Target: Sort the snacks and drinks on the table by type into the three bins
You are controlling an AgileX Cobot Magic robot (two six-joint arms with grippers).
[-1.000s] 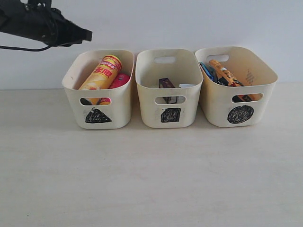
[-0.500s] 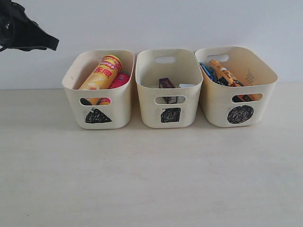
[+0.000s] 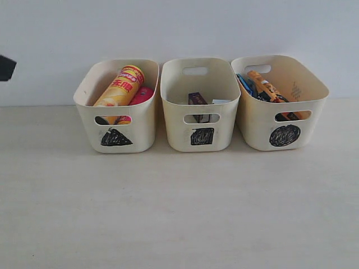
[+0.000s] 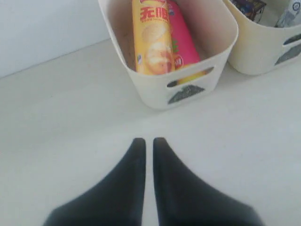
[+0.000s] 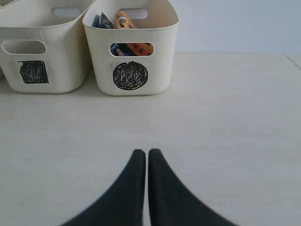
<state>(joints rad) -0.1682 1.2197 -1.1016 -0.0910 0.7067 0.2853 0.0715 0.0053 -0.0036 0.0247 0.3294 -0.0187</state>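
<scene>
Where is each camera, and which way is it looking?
Exterior view: off the arms, facing the fronts of the triangle bin, square bin and circle bin; a dark scrap of the left arm shows at the edge.
Left wrist view: on the left arm, looking down past the shut left gripper at the yellow tube and pink tube in the triangle bin.
Right wrist view: on the right arm, looking past the shut right gripper at the circle bin.
Shared: both wrist views catch the square bin.
</scene>
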